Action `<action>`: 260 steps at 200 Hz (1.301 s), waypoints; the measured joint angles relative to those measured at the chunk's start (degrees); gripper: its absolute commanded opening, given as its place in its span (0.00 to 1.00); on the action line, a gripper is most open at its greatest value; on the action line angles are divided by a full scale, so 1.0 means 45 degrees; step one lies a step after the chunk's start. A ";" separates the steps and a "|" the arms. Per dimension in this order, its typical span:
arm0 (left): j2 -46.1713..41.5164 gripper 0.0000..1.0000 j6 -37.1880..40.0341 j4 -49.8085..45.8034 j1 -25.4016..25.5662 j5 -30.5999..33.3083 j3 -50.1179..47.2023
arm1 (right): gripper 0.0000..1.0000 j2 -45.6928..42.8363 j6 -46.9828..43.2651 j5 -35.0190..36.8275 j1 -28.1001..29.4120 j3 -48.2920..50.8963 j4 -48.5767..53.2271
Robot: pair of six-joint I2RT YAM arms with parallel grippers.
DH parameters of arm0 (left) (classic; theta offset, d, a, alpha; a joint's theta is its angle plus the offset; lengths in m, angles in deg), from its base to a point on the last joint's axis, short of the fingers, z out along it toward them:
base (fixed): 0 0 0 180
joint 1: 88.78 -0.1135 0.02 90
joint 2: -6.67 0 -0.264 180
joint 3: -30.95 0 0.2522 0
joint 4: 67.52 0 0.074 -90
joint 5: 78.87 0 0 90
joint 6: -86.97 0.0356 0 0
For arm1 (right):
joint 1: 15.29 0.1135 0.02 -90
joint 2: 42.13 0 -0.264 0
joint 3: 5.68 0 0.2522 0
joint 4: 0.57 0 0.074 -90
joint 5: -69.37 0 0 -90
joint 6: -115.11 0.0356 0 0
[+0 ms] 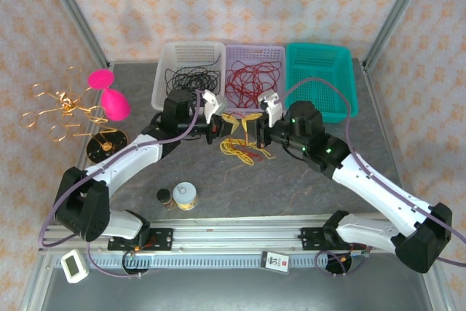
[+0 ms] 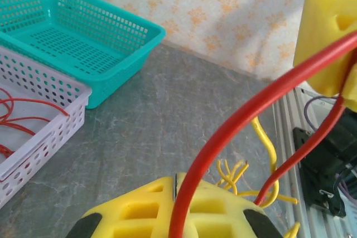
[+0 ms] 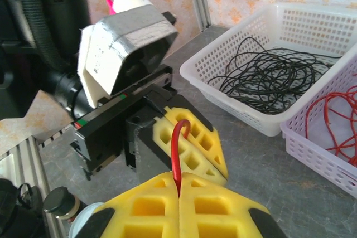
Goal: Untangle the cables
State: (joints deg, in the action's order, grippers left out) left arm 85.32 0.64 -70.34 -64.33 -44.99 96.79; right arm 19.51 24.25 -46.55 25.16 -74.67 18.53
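- The left pincer [image 2: 175, 207] is clenched on a red cable [image 2: 240, 121]; the strand comes out of the slit between its yellow fingers [image 2: 134, 215].
- The right pincer [image 3: 179, 193] is clenched on the same red cable, which rises from between its fingertips in a short arch and goes into the left pincer's fingers just in front.
- The two pincers face each other tip to tip over the middle of the table [image 1: 218, 180], close together, with only that short red loop between them.
- From the left wrist, a second run of the red cable drops toward the yellow strands below.
- The rest of the cables [image 1: 244, 152], a small yellow and red heap, lie on the table right under and slightly nearer than the two pincers.
- Behind the pincers stand three baskets in a row: a white basket [image 1: 166, 71] with black wires [image 1: 191, 78], a lilac basket [image 1: 255, 50] with red wires [image 1: 251, 79], and a teal basket [image 1: 342, 63].
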 measured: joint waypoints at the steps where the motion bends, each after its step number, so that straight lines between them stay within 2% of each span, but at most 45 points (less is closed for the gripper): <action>1: -0.0044 0.00 -0.0068 0.0024 0.0000 0.0015 -0.0029 | 0.01 0.0005 0.0015 0.0039 0.0000 0.0015 -0.0044; 39: -0.1229 0.00 -0.1166 0.0661 0.0306 0.0845 -0.0534 | 0.18 0.0495 0.1141 0.0962 0.0019 0.1209 -0.1953; 63: -0.1758 0.00 -0.1870 0.0874 0.0719 0.1093 -0.0593 | 0.24 0.1433 0.2283 0.1700 0.0447 0.2263 -0.3633; 103: -0.2302 0.00 -0.2783 0.0845 0.1151 0.1758 -0.0656 | 0.24 0.3143 0.3614 0.3099 0.1219 0.2900 -0.5799; 139: -0.2691 0.00 -0.3172 0.0165 0.1156 0.2506 -0.0155 | 0.22 0.3910 0.4653 0.4289 0.1506 0.3555 -0.7023; 174: -0.2793 0.00 -0.3434 -0.1054 0.1156 0.3016 0.1894 | 0.23 0.4532 0.4930 0.5231 0.1501 0.4386 -0.7261; 200: -0.2977 0.00 -0.3920 -0.0952 0.1253 0.3011 0.3157 | 0.22 0.5552 0.4643 0.5770 0.1375 0.4187 -0.7023; 236: -0.3230 0.00 -0.4444 -0.0826 0.1379 0.2909 0.4755 | 0.20 0.7125 0.4371 0.5897 0.0874 0.4104 -0.6562; 260: -0.3206 0.00 -0.4478 -0.0967 0.1379 0.2924 0.5634 | 0.21 0.7339 0.4376 0.5867 0.0515 0.4206 -0.6246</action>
State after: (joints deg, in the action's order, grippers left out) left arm 70.90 -19.52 -74.69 -58.12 -31.83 122.14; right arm 52.54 43.94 -20.14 27.48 -55.74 -9.57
